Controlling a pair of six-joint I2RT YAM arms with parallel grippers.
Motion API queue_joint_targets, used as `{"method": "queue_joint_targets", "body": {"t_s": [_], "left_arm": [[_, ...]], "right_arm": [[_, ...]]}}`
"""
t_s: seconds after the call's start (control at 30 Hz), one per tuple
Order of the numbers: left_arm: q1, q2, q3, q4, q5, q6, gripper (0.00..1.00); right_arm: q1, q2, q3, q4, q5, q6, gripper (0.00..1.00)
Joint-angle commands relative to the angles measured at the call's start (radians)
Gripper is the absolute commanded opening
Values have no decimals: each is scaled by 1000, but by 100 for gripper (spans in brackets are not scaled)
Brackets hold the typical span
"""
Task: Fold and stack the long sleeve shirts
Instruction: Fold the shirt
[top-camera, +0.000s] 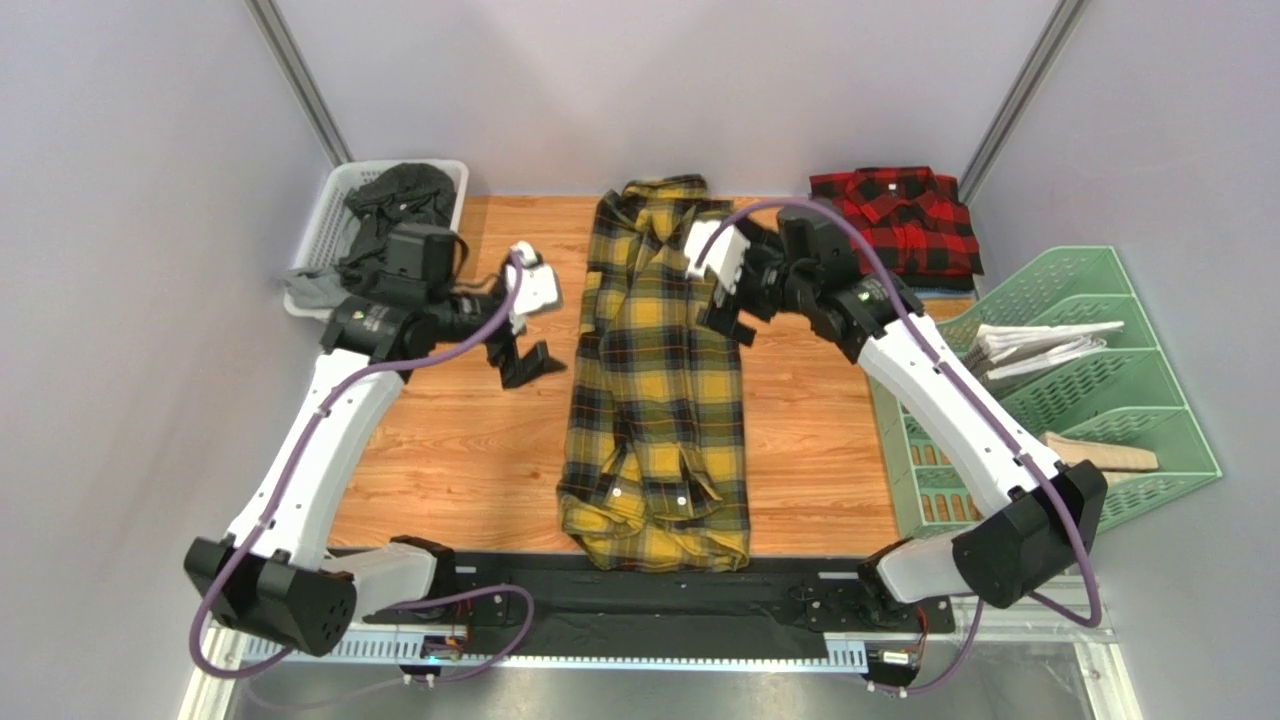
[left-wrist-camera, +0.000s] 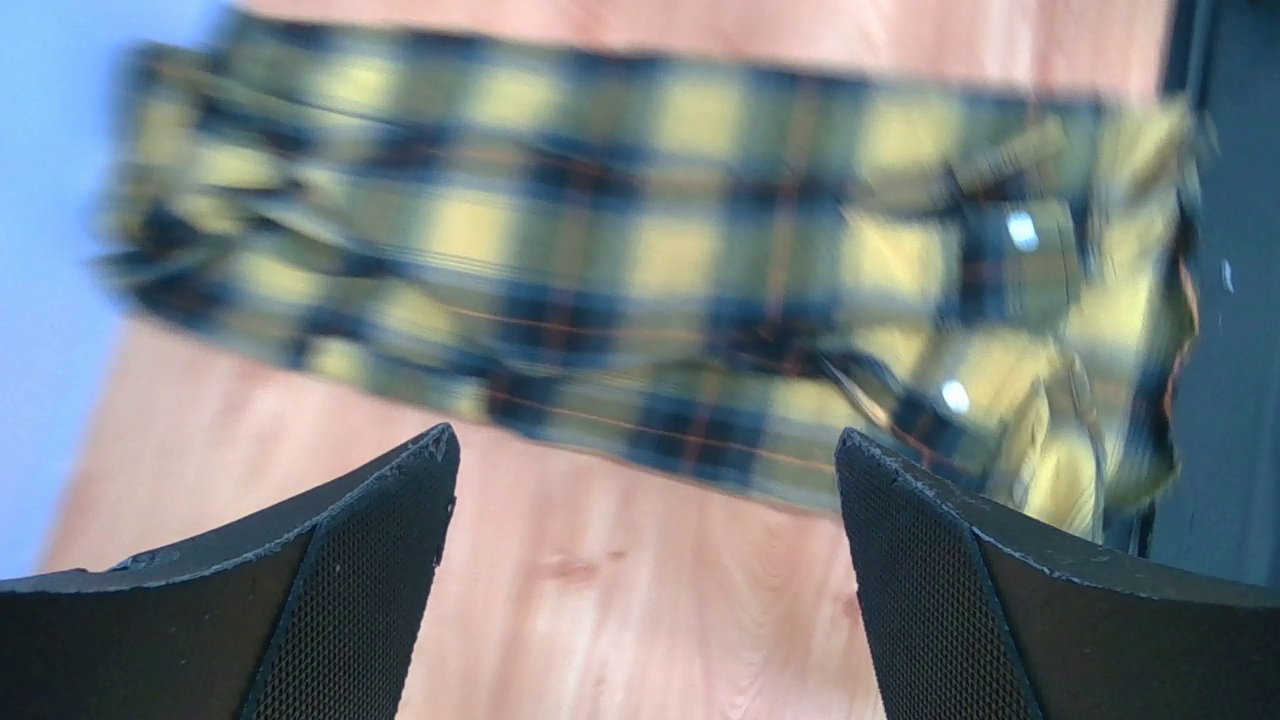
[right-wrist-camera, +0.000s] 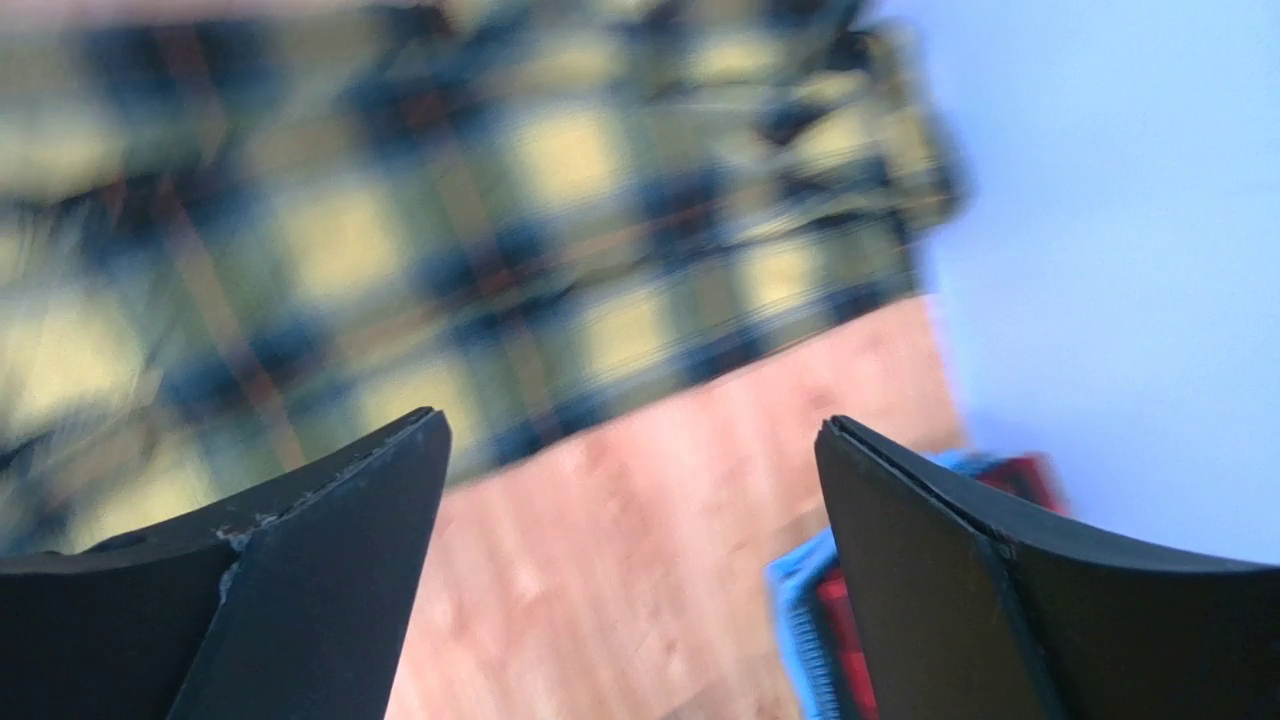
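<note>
The left arm (top-camera: 286, 503) and the right arm (top-camera: 962, 413) look alike, with smooth white link shells between chunky black joint housings. A purple cable (top-camera: 323, 420) runs the length of each arm. The left gripper (left-wrist-camera: 643, 450) has black, wedge-shaped fingers (left-wrist-camera: 353, 593) whose inner faces have a fine dotted mesh. The right gripper (right-wrist-camera: 631, 435) has the same black wedge fingers, with pale scuffs along one edge. Both bases sit on a black rail (top-camera: 661, 600).

white basket (top-camera: 320, 230), green rack (top-camera: 1154, 414), wooden table (top-camera: 451, 458)
</note>
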Motion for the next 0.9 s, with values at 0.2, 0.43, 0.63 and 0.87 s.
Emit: {"method": "queue_joint_targets", "body": {"t_s": [0.2, 0.43, 0.63, 0.87], "left_arm": [[-208, -344, -698, 1, -72, 543, 99], [-328, -363, -831, 121, -129, 523, 97], [-440, -317, -910, 291, -249, 502, 95], [-505, -234, -952, 425, -306, 500, 92]], "right_arm": [[15, -418, -792, 46, -362, -442, 100], [185, -578, -1031, 182, -311, -418, 98], [275, -490, -1074, 259, -258, -440, 94], [347, -456, -1119, 347, -191, -472, 89]]}}
